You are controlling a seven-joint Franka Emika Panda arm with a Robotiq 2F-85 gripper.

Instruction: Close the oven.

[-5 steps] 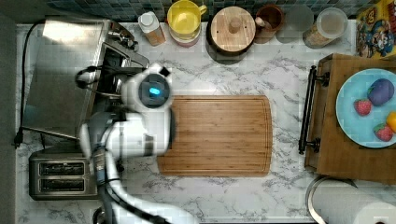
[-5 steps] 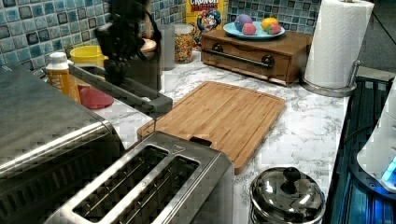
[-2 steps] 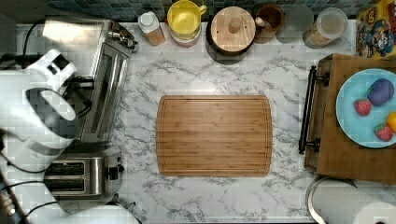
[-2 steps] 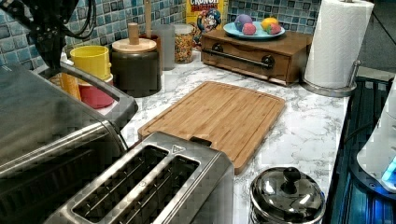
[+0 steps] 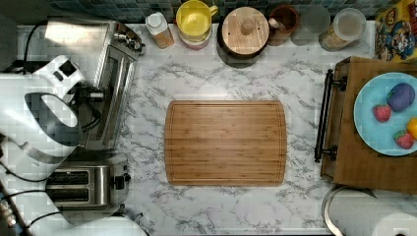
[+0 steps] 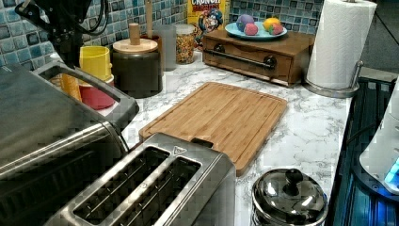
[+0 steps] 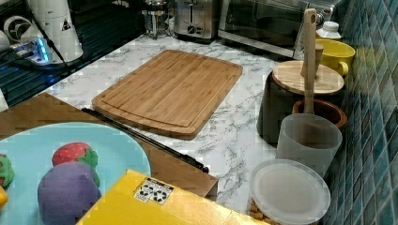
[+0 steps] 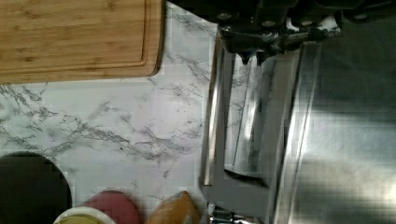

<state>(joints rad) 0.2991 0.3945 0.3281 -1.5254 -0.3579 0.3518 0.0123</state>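
- Stainless steel of the oven sits at the top view's upper left, on the marble counter against the tiled wall, with the two-slot toaster just beside it.
- A second ago its glass door was only partway up, tilted out over the counter. Less than half a second ago it was already swung nearly upright. Now it stands close to upright against the oven's front.
- The bar handle stands up by the oven's top edge in the left view. Whether the door is fully seated or a sliver ajar I cannot tell.
- The gripper has followed the door up and now hangs just above the door's top edge, over the oven. Its fingers sit close together and hold nothing.
- Judged from this, the closing swing is essentially done. What may remain is a last press on the door to seat it, then a retreat.
- The cutting board and the yellow cup lie as they did earlier, well apart from the door's path.
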